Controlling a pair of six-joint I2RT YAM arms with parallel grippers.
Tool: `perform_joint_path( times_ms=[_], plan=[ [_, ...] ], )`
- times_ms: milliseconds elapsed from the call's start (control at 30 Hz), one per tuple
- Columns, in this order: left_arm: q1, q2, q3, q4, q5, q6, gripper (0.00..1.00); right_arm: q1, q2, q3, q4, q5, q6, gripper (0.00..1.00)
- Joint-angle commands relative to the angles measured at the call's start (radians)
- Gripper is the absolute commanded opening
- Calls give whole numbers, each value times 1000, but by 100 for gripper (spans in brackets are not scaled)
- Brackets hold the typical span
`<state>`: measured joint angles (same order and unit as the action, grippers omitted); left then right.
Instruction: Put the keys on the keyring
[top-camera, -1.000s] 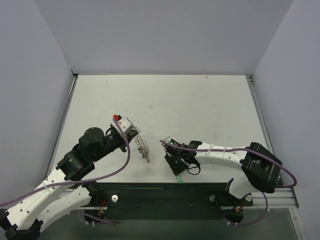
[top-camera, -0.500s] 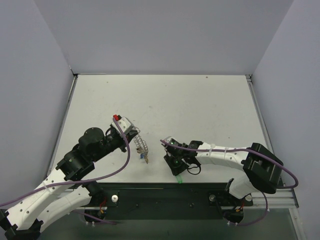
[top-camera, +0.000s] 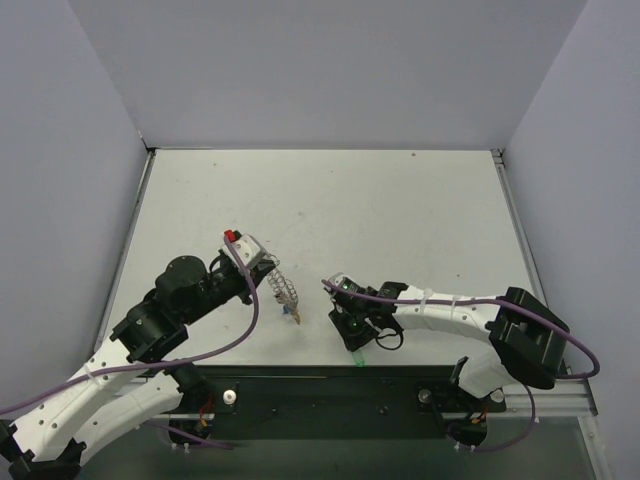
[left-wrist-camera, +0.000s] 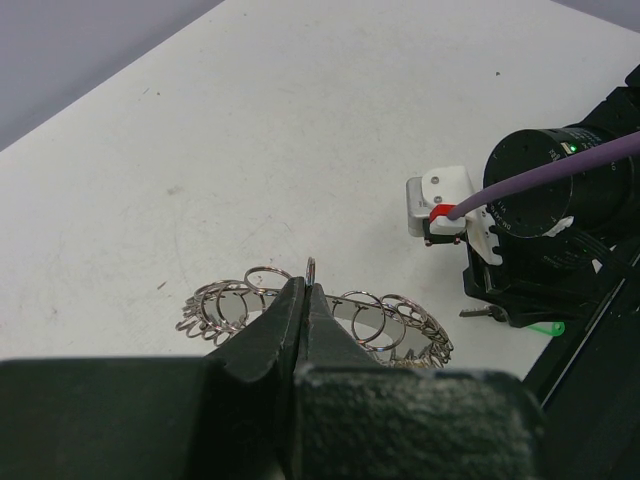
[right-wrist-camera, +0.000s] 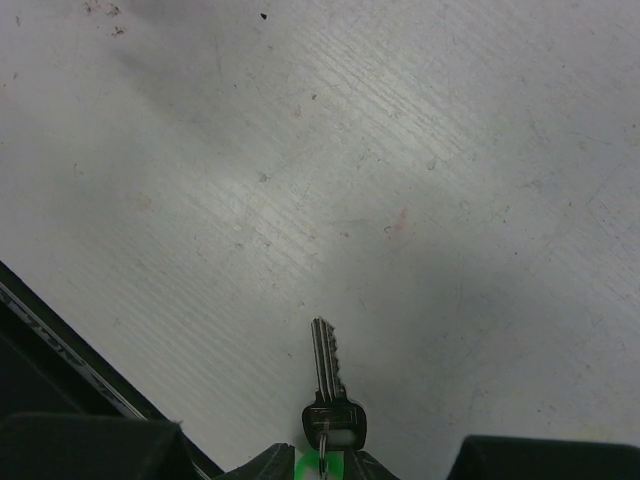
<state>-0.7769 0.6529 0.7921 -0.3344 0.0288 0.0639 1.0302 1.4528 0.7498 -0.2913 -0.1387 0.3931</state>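
Observation:
The keyring (top-camera: 285, 290) is a silvery ring with a rim of small loops; it also shows in the left wrist view (left-wrist-camera: 400, 325). My left gripper (top-camera: 271, 272) is shut on one small loop of it (left-wrist-camera: 311, 270) and holds it on edge over the table. A few small keys (top-camera: 295, 317) hang from its low end. My right gripper (top-camera: 355, 348) points down at the table near the front edge. In the right wrist view it (right-wrist-camera: 322, 468) is part open around a green piece (right-wrist-camera: 322, 464) joined to a dark-headed key (right-wrist-camera: 327, 385) lying flat on the table.
The table's black front edge (right-wrist-camera: 60, 350) runs close beside the right gripper. In the left wrist view the right arm's wrist (left-wrist-camera: 550, 190) with its purple cable (left-wrist-camera: 560, 165) stands just right of the keyring. Grey walls enclose the table.
The keys hanging from the keyring swung slightly. Both arms stay almost where they were.

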Motion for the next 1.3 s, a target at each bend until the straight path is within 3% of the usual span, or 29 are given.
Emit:
perform_joint_path(
  times_ms=[0, 533, 633, 800, 1033, 1267],
  plan=[
    [4, -19, 32, 64, -9, -6, 0, 8, -29, -15, -31, 2, 10, 27],
    [5, -22, 29, 66, -7, -4, 0, 16, -42, -47, -11, 8, 29, 26],
    [5, -19, 30, 67, -6, -6, 0, 18, -35, -55, 3, 16, 32, 19],
    [5, -27, 27, 66, -6, -6, 0, 18, -22, -50, 6, 28, 39, 0],
    [4, -30, 25, 64, -3, -6, 0, 16, -121, -30, -16, 91, 10, 0],
    [4, -30, 33, 55, 11, 7, 0, 14, -227, 31, -14, 131, -138, 0]
  ],
)
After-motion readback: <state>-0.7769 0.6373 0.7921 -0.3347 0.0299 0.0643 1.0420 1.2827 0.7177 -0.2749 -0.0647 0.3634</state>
